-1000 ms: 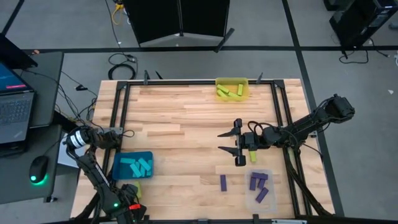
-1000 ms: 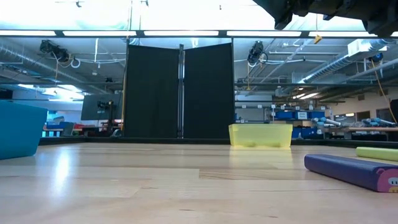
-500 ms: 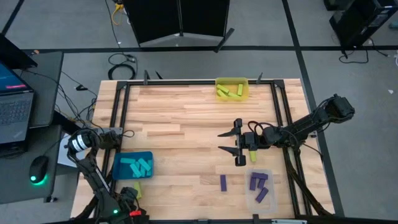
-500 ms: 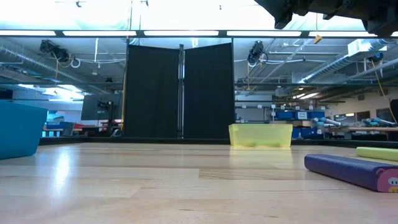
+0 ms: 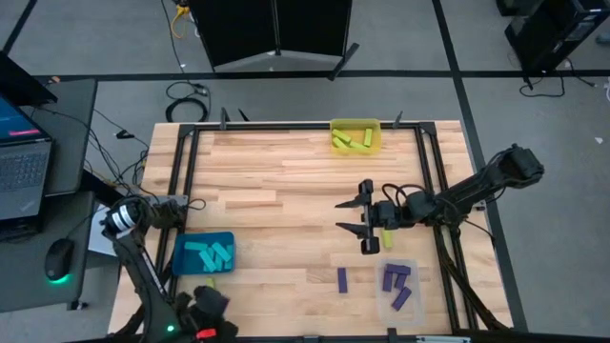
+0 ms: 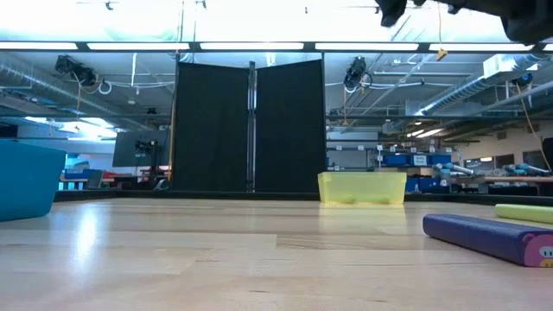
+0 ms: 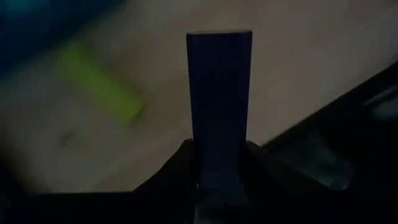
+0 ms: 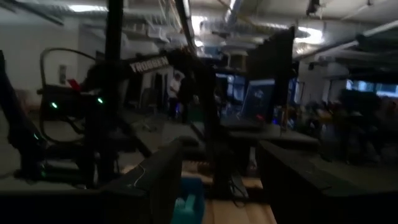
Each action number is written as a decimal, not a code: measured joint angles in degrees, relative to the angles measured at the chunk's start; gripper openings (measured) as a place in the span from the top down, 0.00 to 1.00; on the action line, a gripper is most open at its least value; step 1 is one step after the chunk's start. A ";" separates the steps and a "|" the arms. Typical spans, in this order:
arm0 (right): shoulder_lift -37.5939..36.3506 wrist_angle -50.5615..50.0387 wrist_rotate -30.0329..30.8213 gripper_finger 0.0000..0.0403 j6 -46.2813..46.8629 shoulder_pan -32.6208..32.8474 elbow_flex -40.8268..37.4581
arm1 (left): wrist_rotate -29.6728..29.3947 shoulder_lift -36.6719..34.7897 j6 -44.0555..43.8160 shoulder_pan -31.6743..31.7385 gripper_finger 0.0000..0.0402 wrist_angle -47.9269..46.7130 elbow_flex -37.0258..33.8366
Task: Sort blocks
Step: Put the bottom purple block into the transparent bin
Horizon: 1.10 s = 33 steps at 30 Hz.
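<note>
My left gripper (image 5: 205, 307) hangs over the table's near-left corner, shut on a dark purple block (image 7: 219, 99). Below it a yellow-green block (image 7: 99, 90) lies flat on the wood beside the teal bin (image 5: 203, 254), which holds cyan blocks. My right gripper (image 5: 349, 216) stands open above mid-table, pointing toward the table's left, nothing between its fingers. A yellow-green block (image 5: 387, 217) shows under its arm. One purple block (image 5: 342, 278) lies flat near the clear bin (image 5: 397, 284), which holds purple blocks. My left gripper pinches one end of the purple block (image 7: 219, 171) between its two fingers (image 7: 180, 162). The fingers point steeply down from above and lie along the block. The block sticks out past the fingertips toward the table and is lifted clear of it.
A yellow bin (image 5: 355, 136) with yellow-green blocks stands at the far edge. Black frame rails (image 5: 181, 171) run along the table's left, right and far sides. Bare wood lies between the bins at mid-table.
My left gripper has risen over the near-left corner, moved a little toward the table's right and tipped to point more steeply down. My right arm has kept its place.
</note>
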 joint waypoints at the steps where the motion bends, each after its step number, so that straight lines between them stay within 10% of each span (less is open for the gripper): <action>1: -0.36 -0.33 -0.93 0.47 0.00 0.00 0.71 | -3.07 -0.02 0.92 0.66 0.74 -1.17 1.10; 8: -4.60 -9.98 -5.97 0.47 -2.88 0.97 7.60 | -15.21 -0.09 15.44 10.32 0.74 -1.69 4.04; 19: -19.44 -50.50 -6.00 0.47 -7.22 1.76 23.01 | -27.39 1.29 63.08 30.71 0.74 26.69 4.04; 26: -30.26 -55.60 -5.75 0.47 -8.11 3.23 25.98 | -21.77 8.56 89.92 39.38 0.74 61.66 4.07; 33: -38.04 -55.74 -5.67 0.47 -7.98 4.16 26.12 | -10.95 20.54 94.45 44.92 0.74 86.17 7.44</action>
